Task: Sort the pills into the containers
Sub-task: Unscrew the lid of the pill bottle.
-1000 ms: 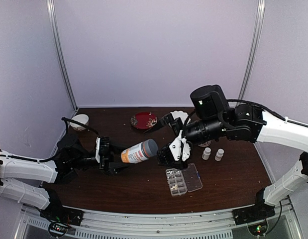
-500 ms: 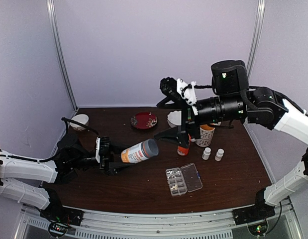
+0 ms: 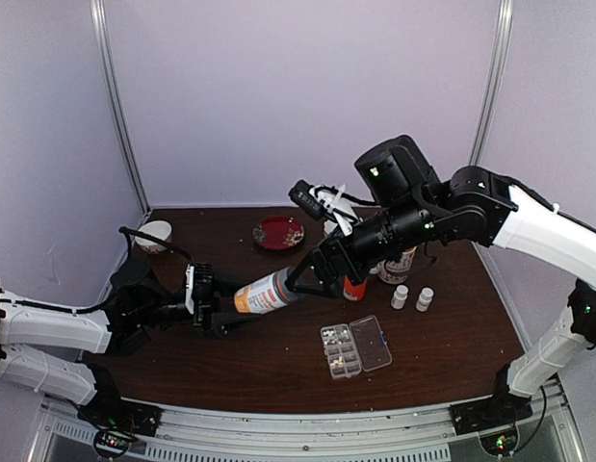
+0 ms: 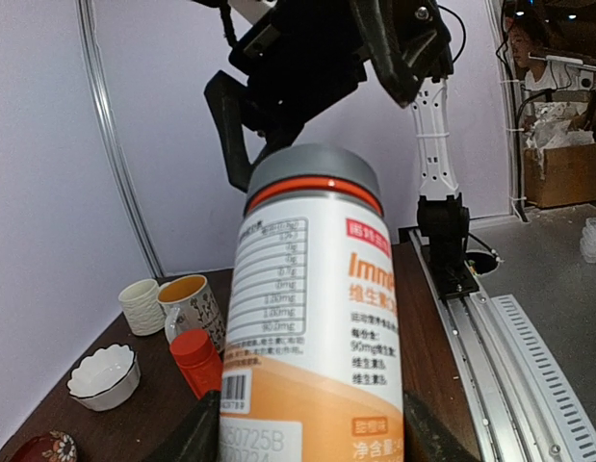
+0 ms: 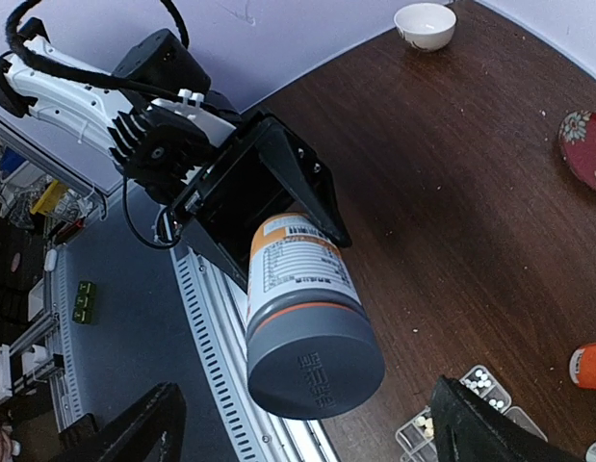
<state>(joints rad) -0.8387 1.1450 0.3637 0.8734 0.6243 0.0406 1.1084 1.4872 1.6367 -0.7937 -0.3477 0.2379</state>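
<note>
Barely underway: cap (image 5: 315, 368) not yet off.
My left hand (image 3: 213, 306) clamps the bottle (image 4: 312, 318); my right hand (image 3: 312, 274) gapes open at it; few pills (image 5: 479, 381) in containers (image 3: 341, 351).

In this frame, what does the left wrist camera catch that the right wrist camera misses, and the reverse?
Only the left wrist view shows the mug and the scalloped white bowl. Only the right wrist view shows the pill box with pills in it. Both show the grey-capped bottle and the red plate.
</note>
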